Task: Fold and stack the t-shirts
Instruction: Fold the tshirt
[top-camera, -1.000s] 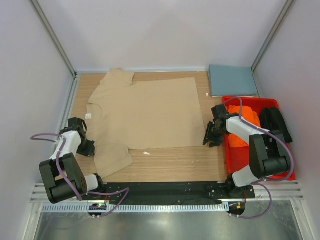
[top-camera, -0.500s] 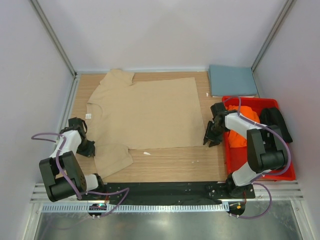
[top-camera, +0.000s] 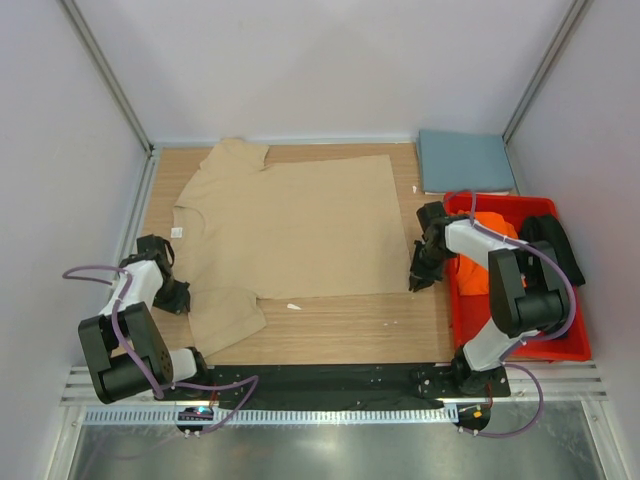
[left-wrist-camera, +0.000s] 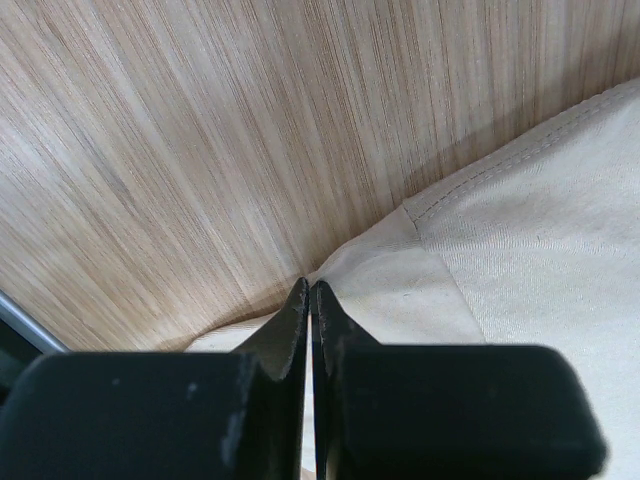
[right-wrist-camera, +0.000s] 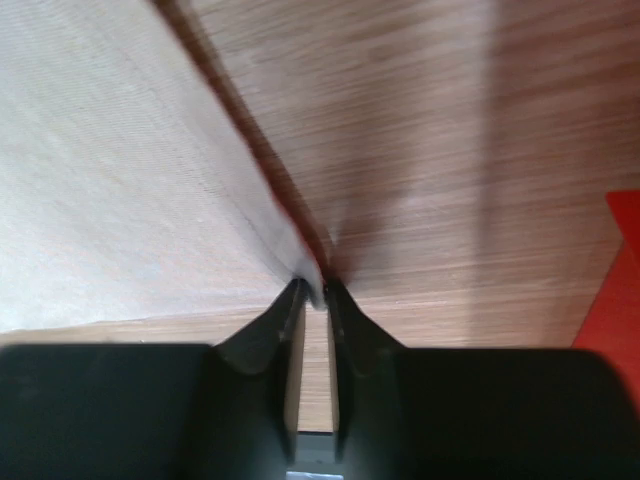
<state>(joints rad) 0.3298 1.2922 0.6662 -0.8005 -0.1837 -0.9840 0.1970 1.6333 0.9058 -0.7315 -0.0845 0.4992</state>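
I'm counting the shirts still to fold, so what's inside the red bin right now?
In the red bin lie an orange t-shirt and a black t-shirt. The right arm crosses over them, so anything beneath is hidden.

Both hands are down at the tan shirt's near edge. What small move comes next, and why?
Probably lift both hands slightly together. The left hand is shut on the tan t-shirt by its sleeve; the right hand has pinched its hem corner. The shirt lies flat on the table, ready to fold.
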